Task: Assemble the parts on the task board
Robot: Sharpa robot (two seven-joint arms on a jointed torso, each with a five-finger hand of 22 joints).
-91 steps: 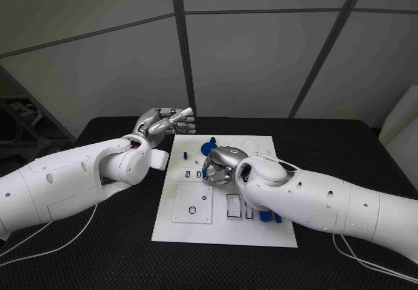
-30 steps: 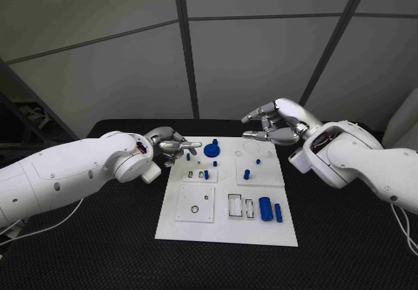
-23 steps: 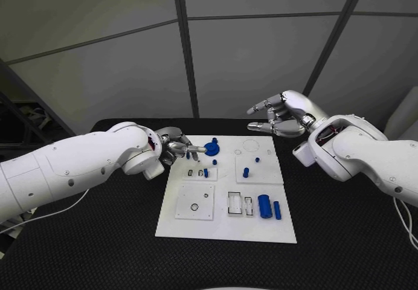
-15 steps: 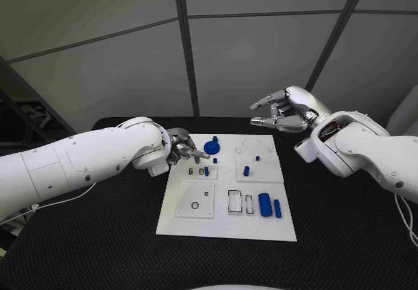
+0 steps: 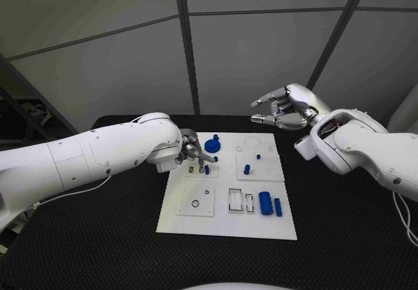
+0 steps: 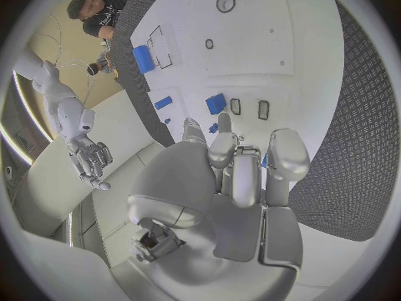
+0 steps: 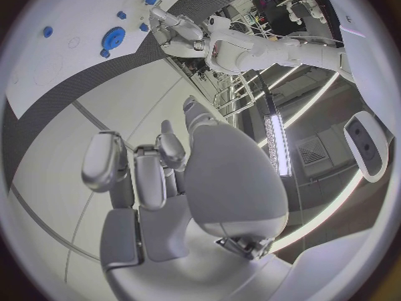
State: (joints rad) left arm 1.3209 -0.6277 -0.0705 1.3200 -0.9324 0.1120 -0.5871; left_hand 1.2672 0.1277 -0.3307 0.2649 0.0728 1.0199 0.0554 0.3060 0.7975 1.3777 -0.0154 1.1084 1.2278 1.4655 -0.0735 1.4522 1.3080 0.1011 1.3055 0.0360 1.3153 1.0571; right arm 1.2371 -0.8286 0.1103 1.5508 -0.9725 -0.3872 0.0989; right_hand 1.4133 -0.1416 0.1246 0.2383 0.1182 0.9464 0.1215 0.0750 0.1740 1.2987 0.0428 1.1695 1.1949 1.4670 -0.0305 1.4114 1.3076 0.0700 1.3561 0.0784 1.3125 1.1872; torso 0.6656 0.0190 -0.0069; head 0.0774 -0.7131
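Since half a second ago the left hand (image 5: 193,150) has come a little further over the left part of the task board (image 5: 229,220), and its arm now covers more of the bench (image 5: 96,241) on that side. Its fingers (image 6: 242,170) are curled together above the small slots near the board's far left corner; whether they pinch one of the blue parts I cannot tell, because a bit of blue shows just beside the fingertips but the contact is hidden. The right hand (image 5: 285,109) is now lifted above the far right corner of the board, well apart from it, with the fingers (image 7: 150,174) apart and holding nothing. On the board the blue gear (image 5: 212,145) stands near the far edge, just beside the left hand. Two small blue pegs (image 5: 246,168) stand on the right square plate, and a thick blue cylinder (image 5: 264,203) lies beside a thinner blue pin (image 5: 278,206) nearer the robot.
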